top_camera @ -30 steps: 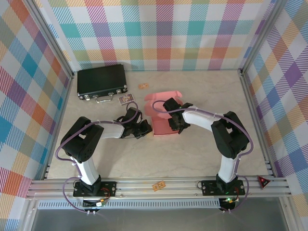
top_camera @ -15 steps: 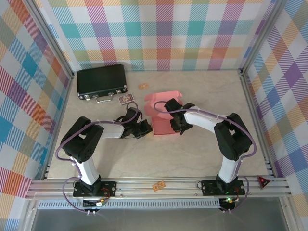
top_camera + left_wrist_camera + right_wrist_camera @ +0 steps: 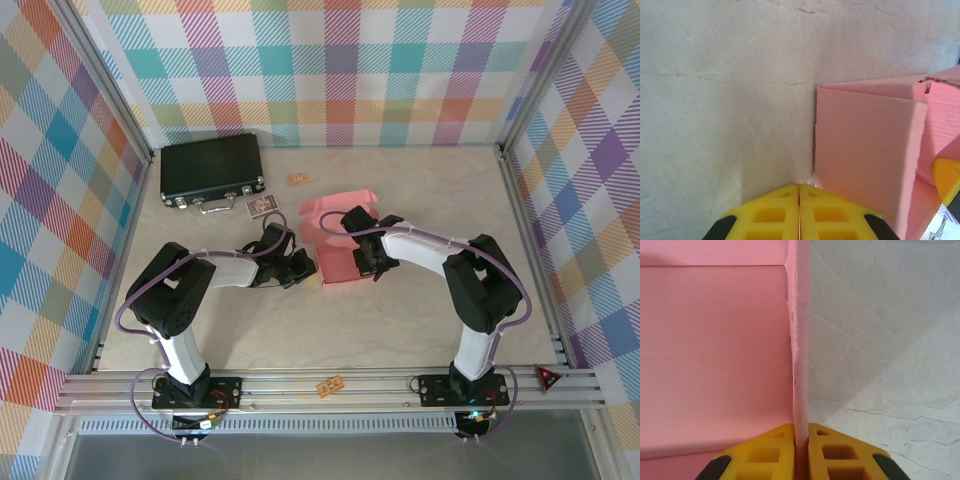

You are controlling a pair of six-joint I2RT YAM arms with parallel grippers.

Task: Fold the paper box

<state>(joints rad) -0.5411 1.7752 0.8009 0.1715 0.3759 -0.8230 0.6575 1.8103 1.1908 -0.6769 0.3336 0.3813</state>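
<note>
- Right end effector (image 3: 801,430) is partly open at the paper box (image 3: 326,250), its yellow pads straddling the edge of one upright pink wall.
- Seen from the right wrist, the box's pink inner face lies left of that wall. Pale marbled worktop (image 3: 880,340) lies right of it.
- Left end effector (image 3: 799,189) is closed, its yellow pads pressed together with nothing seen between them. Its tips sit just beside the box's near-left corner, low over the worktop.
- The box is partly formed, with side walls raised and a flap standing at its far edge.
- From above, the two end effectors flank the box. The left one is at the box's left side and the right one reaches in over its right side.
- A black case (image 3: 212,168) with metal latches lies well apart from the box, to its far left.
- A small printed card (image 3: 261,206) lies between the case and the box.
- A smaller tan card (image 3: 297,179) lies just beyond the box's far-left corner.
</note>
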